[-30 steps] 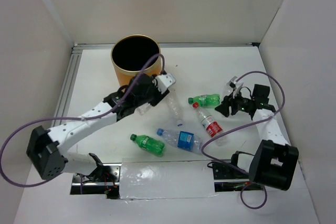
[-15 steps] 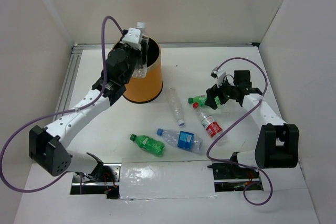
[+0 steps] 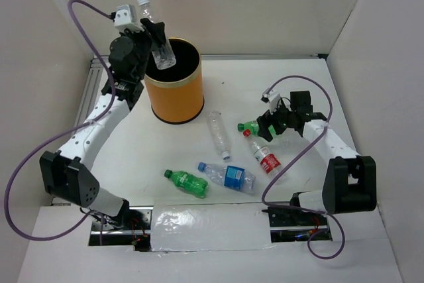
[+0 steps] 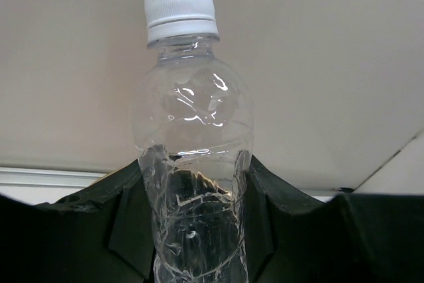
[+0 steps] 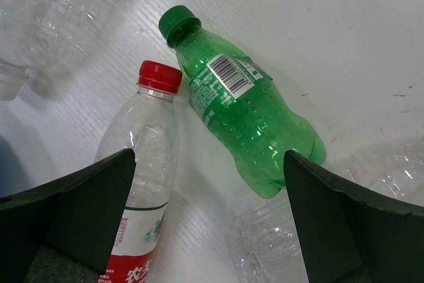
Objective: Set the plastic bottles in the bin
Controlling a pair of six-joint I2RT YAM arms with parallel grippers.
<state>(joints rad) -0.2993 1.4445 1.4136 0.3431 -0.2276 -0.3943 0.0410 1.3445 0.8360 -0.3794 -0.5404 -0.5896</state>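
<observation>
Left gripper (image 3: pixel 154 36) is clenched round a clear bottle (image 4: pixel 192 157), held cap up and tilted, its base over the left part of the bin (image 3: pixel 175 101). Release is best made nearer the middle of the dark mouth. Right gripper (image 3: pixel 265 126) is spread wide above a green bottle (image 5: pixel 252 117); the red-capped bottle (image 5: pixel 142 164) just beside it should be left outside the fingers.

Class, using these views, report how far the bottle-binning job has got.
Done: unclear, as the bin is too dark inside to see. In hand: the left end effector holds a clear bottle above the bin. Left: six bottles lie on the table, with the right end effector open over a green bottle and a red-capped bottle.
</observation>
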